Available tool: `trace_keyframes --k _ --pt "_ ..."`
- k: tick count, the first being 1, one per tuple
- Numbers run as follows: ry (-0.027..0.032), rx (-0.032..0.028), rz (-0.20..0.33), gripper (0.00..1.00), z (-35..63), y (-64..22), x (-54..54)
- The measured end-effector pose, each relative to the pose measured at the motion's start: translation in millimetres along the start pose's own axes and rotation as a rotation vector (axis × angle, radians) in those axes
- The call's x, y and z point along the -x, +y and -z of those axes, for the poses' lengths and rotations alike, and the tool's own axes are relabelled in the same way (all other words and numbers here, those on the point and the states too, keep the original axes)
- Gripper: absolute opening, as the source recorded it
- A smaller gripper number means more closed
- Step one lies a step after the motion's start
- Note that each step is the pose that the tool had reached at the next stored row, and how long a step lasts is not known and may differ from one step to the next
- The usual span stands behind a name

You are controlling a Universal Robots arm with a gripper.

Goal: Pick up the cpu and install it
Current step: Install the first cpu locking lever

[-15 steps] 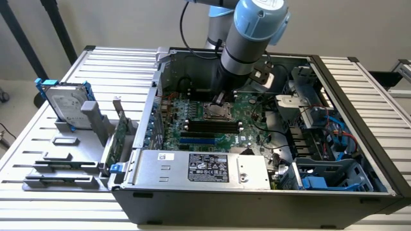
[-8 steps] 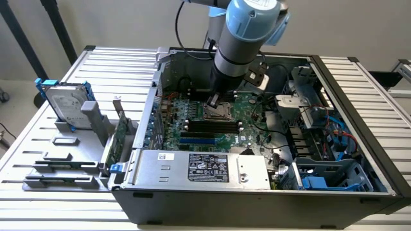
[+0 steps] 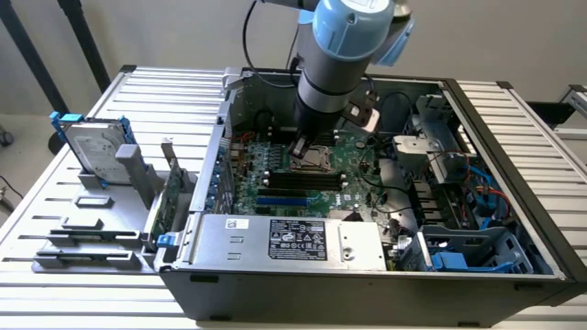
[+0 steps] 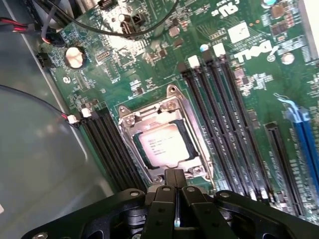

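Observation:
The cpu (image 4: 162, 144), a small square chip with a dull silver top, lies flat inside the metal-framed socket (image 4: 130, 119) on the green motherboard (image 4: 239, 55). My gripper (image 4: 175, 175) is shut, its black fingers pressed together with nothing between them. The tips hover at the socket's edge, just beside the chip. In the exterior view the arm reaches down into the open computer case, and the gripper (image 3: 303, 146) sits right over the socket (image 3: 319, 159) in the middle of the board.
Black memory slots (image 4: 219, 109) flank the socket on both sides. A grey power supply box with a black label (image 3: 293, 240) fills the case's near side. A silver hard drive with blue rails (image 3: 96, 146) stands in a grey rack at the exterior view's left. Cables (image 3: 477, 192) crowd the right.

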State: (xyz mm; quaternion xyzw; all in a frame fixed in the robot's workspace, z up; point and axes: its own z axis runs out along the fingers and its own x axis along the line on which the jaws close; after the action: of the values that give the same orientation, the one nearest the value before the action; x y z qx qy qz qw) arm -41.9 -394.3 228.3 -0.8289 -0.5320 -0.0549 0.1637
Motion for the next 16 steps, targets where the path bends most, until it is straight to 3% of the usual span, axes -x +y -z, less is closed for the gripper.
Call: trace_keyframes --k 10,16 --pt "-0.0004 -0.0009 0.000 0.11 27.8 0.0 16.3" --pt "0.0022 0.0010 -0.017 0.11 30.2 0.5 21.1"
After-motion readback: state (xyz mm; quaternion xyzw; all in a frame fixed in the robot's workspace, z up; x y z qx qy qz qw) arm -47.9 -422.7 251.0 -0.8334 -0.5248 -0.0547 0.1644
